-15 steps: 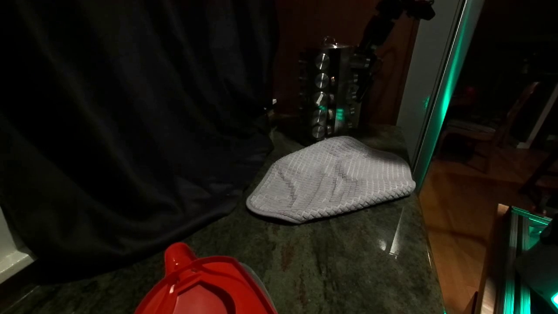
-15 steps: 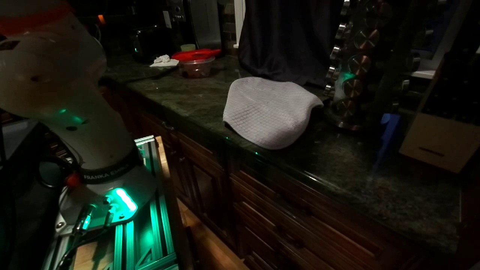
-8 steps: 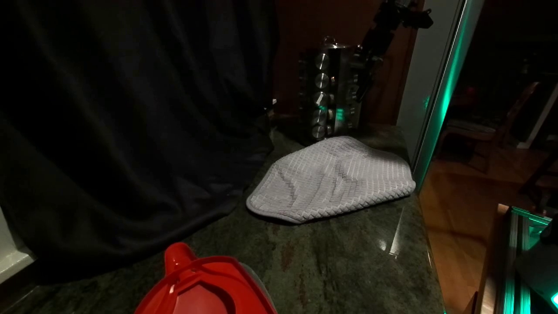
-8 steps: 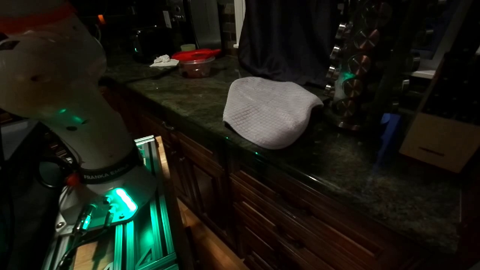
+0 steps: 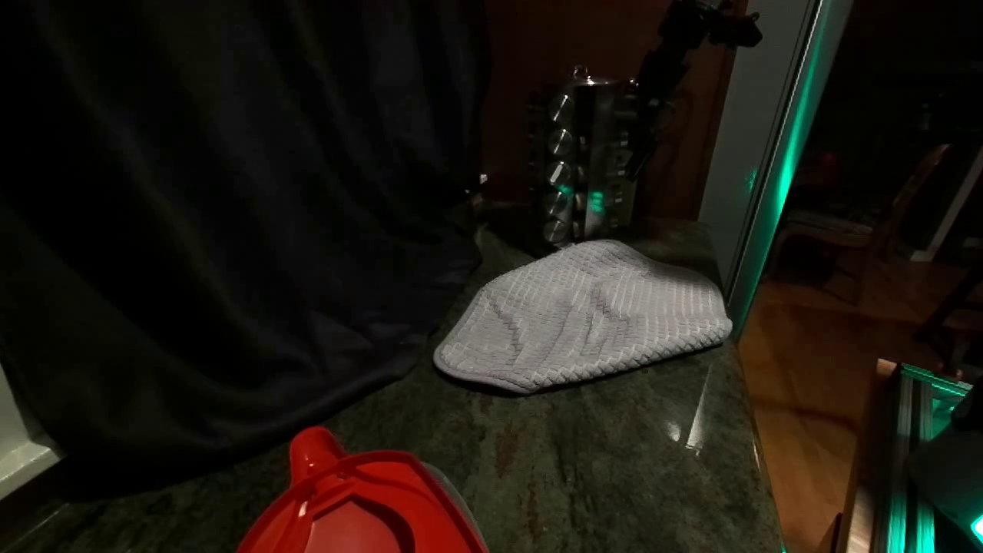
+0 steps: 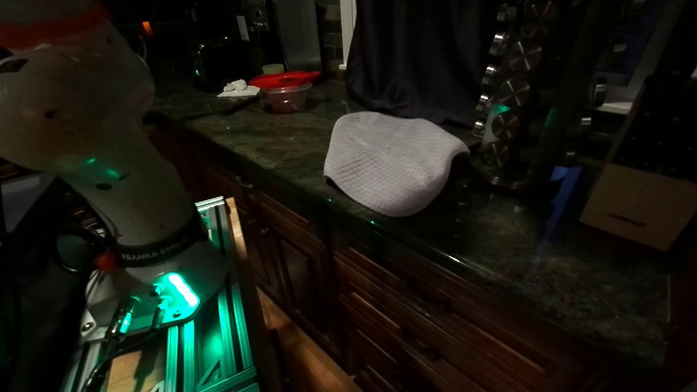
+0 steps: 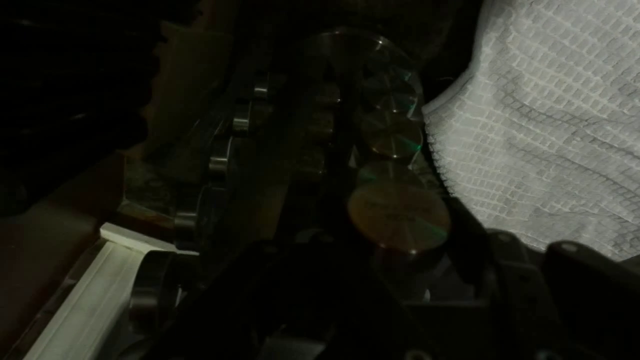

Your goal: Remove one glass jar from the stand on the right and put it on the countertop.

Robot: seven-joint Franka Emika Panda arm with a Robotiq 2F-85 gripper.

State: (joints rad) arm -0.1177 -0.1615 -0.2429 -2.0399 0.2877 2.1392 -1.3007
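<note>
So far, I'd call the reach done and the taking barely begun. My gripper [image 7: 385,230] is up at the stand [image 5: 595,107], and the wrist view puts its fingers [image 7: 467,240] on either side of one glass jar [image 7: 400,225], its round lid [image 7: 395,210] turned towards me. The finger nearer the pale cloth [image 7: 540,125] seems to lie against the lid's edge; the other is lost in shadow, so I can't tell whether the gripper is clenched on the jar or only standing about it. The jar appears to sit in the stand, in line with the lids [image 7: 392,135] below it, so I judge that it is not yet out. Most of the work is left, then: make sure of the hold, draw the jar from the stand, carry it off, set it down on the countertop [image 5: 599,453], the dark stone under and around the cloth, and let go. With so little light, I'd want the grip confirmed before pulling, since a tug on a poor hold could drag the whole stand along.
</note>
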